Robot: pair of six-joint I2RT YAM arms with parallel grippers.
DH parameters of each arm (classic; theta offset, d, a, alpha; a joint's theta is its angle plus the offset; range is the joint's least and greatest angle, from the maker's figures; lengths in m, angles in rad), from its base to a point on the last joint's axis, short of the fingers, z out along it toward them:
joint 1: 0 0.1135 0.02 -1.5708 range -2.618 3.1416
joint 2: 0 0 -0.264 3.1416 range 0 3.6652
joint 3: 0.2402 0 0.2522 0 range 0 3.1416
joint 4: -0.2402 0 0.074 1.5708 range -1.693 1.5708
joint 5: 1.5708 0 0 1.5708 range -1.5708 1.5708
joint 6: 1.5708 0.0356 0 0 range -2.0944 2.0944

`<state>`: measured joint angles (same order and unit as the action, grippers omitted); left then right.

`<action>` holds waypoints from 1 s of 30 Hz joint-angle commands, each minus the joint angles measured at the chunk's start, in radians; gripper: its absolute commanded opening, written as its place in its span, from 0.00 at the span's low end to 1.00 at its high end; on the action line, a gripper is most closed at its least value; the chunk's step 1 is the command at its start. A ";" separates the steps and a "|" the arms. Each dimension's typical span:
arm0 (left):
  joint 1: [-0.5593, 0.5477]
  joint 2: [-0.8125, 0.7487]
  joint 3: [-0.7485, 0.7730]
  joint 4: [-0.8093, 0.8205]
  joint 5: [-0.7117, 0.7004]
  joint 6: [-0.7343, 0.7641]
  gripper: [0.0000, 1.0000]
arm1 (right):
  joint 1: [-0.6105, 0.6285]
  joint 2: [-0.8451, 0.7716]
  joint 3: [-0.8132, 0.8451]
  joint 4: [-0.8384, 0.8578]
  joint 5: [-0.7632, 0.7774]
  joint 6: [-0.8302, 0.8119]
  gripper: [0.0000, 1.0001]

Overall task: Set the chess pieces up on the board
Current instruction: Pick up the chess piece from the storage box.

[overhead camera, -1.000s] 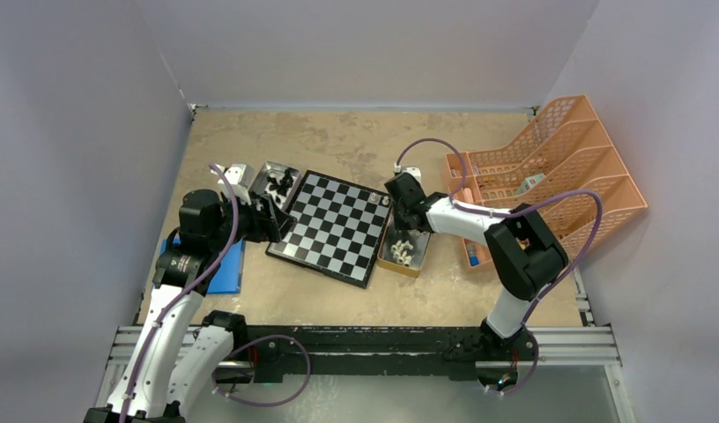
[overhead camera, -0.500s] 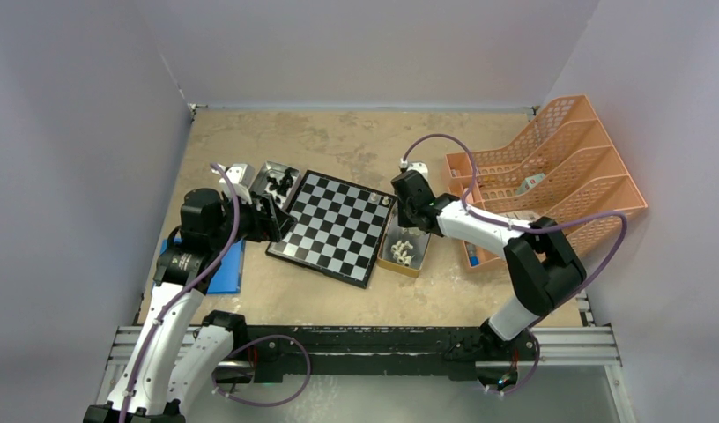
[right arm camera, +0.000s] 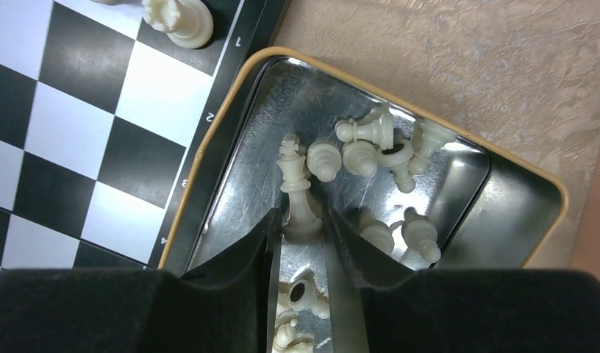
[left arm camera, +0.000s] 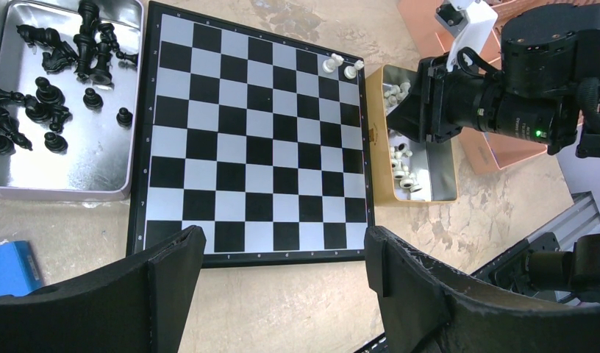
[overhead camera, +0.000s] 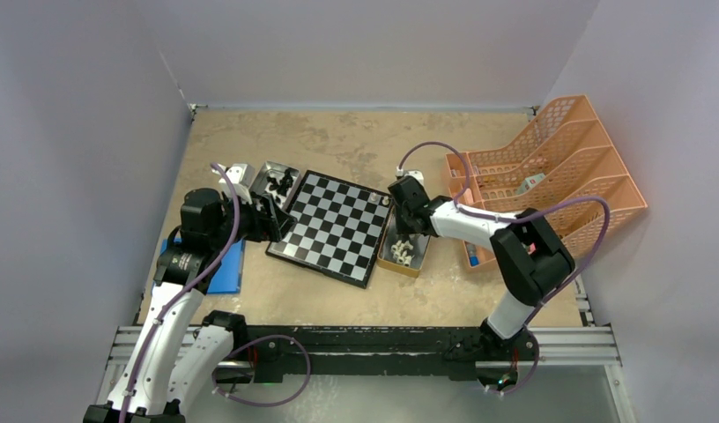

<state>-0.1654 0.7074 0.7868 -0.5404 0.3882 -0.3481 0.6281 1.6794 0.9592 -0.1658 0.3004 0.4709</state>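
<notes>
Down in the gold-rimmed tray (right arm camera: 209,140) just right of the board (overhead camera: 334,227): cream-white king (right arm camera: 297,184), long axis straight out from the right hand (right arm camera: 303,228), cross toward the far side, base between the fingers (right arm camera: 271,235). Cannot tell whether pinched or merely flanked. Right arm reaching low across the worktop (overhead camera: 338,145), wrist tipped into the tray. Left hand (left arm camera: 281,243) spread wide above the board's near-left edge. Two standing cream-white pieces (left arm camera: 339,68) on the far-right corner; black pieces (left arm camera: 62,81) jumbled in the silver tray (left arm camera: 98,173) at the far left.

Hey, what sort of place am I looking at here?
Likely a robotics lab test cell: two robot arms bolted to a metal rail, plain partition walls around the table, a chessboard laid out.
</notes>
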 commanded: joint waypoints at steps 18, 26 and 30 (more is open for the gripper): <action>-0.005 -0.003 -0.008 0.036 0.001 0.000 0.79 | -0.002 -0.043 0.017 0.002 0.065 0.002 0.18; -0.005 0.015 -0.008 0.038 0.012 -0.009 0.78 | -0.001 -0.153 0.022 -0.033 0.085 0.016 0.16; -0.005 0.048 0.003 0.049 0.067 -0.022 0.75 | 0.006 -0.223 0.027 -0.027 0.062 -0.005 0.16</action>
<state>-0.1654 0.7307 0.7868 -0.5396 0.3965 -0.3515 0.6281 1.5333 0.9607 -0.1875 0.3500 0.4717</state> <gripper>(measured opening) 0.763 0.252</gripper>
